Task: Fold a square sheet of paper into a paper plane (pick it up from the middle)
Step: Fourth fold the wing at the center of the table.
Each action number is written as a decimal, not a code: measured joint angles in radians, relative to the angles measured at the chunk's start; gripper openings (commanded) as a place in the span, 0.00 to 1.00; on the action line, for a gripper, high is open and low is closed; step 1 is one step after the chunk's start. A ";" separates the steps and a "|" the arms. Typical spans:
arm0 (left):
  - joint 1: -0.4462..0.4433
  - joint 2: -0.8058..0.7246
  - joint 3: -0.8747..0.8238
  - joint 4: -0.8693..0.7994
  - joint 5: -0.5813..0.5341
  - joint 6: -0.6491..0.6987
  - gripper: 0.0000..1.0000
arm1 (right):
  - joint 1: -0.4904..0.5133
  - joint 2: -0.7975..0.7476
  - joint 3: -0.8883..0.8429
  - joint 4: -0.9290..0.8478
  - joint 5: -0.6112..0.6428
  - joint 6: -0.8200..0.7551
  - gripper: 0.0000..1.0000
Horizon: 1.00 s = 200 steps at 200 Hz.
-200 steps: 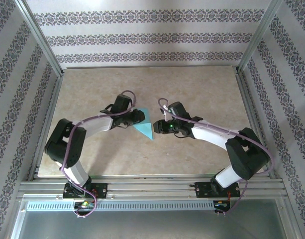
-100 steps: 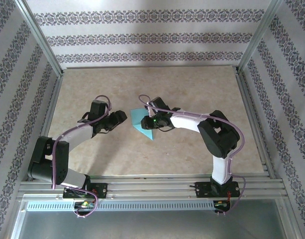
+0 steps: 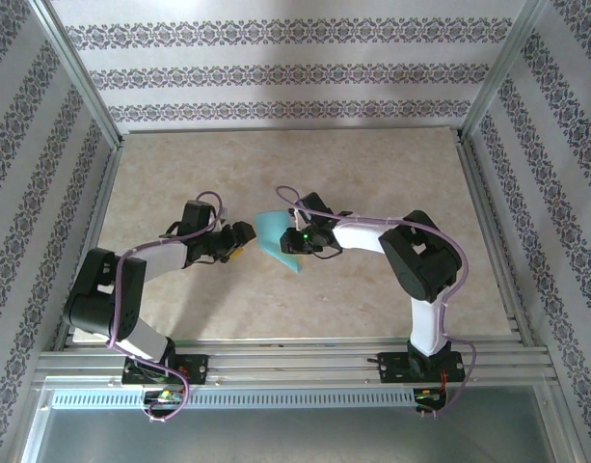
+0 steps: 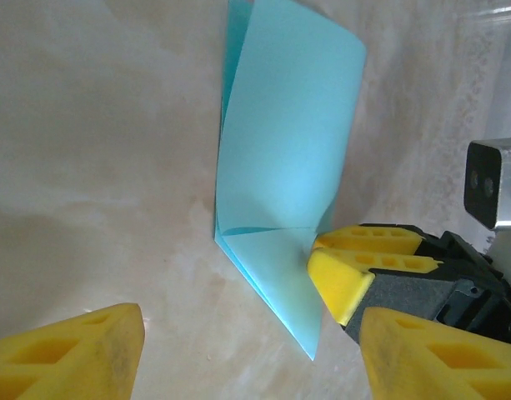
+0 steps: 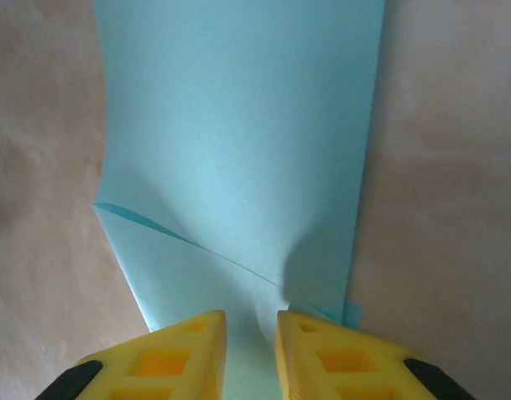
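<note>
Apparently unmarked turquoise paper, under right gripper's part-open jaws

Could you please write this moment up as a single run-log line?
left gripper: open, holding nothing | right gripper: part open at edge of paper plane | paper plane: partly folded, one flap raised

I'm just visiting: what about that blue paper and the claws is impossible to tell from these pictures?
Top view: the folded paper is too small to count its creases; the right gripper covers its right edge.
Right wrist view: the picture's top edge cuts off the paper's far end.
Left wrist view: the bottom edge cuts off the fingers of the left gripper.
</note>
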 measured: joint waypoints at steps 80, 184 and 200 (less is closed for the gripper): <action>-0.136 0.129 0.014 0.109 0.004 -0.167 0.41 | -0.045 -0.032 -0.086 0.087 -0.103 0.077 0.27; -0.146 0.165 0.084 0.057 -0.093 -0.240 0.33 | -0.045 -0.032 -0.092 0.098 -0.106 0.090 0.26; -0.152 0.166 0.094 0.037 -0.105 -0.240 0.33 | -0.045 -0.032 -0.092 0.098 -0.105 0.090 0.26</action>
